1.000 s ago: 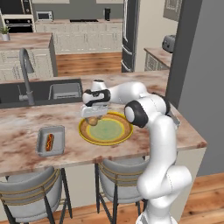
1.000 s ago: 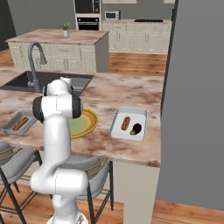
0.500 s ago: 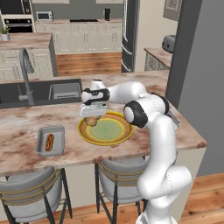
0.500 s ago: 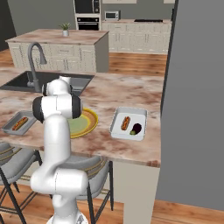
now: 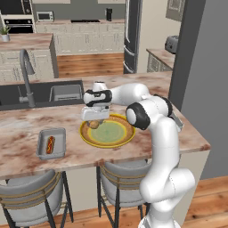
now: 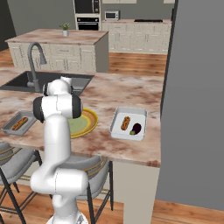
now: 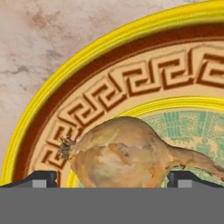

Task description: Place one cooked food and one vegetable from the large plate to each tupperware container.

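Observation:
The tan-brown round vegetable (image 5: 94,125) lies on the left part of the large plate (image 5: 109,144). My gripper (image 5: 93,120) hangs right over it, open. In the hand view its fingertips (image 7: 42,179) stand on either side of the vegetable (image 7: 119,153), apart from it, above the plate. The grey tupperware container (image 5: 41,151) to the left holds one hot dog (image 5: 50,144). The whitish container (image 6: 141,114) on the right holds a hot dog (image 6: 125,123) and the dark purple vegetable (image 6: 136,128). The arm hides part of the plate (image 6: 92,119) in the right base view.
A dark sink basin (image 5: 26,94) with a tall faucet (image 5: 27,75) lies behind the plate on the left. The counter's front edge runs just below the plate, with two stools (image 5: 33,189) under it. A grey wall (image 6: 197,100) closes the right side.
My gripper has come down a little over the round vegetable on the plate, still open. The trays and their food have not moved.

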